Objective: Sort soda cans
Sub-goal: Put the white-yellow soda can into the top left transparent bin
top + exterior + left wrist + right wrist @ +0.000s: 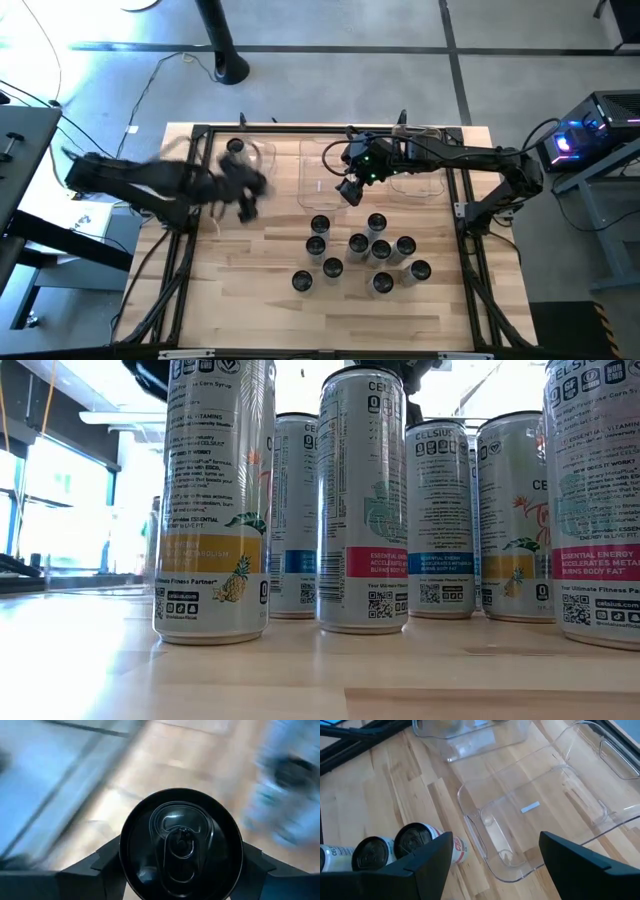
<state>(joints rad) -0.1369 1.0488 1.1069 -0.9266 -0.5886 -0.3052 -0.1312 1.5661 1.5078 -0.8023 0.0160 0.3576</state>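
Light wood table (250, 300): cluster of upright soda cans (358, 243) right of centre; clear plastic bins (322, 172) along far edge, maybe three.

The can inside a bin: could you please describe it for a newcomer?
Three clear bins line the table's top edge in the high view. The leftmost bin holds one soda can. It alone is binned; the other cans cluster on bare wood, bar a carried can in the left end effector.

Left hand (245, 195) clamped, arm reaching in from left; right hand (350, 188) spread open, arm outstretched.
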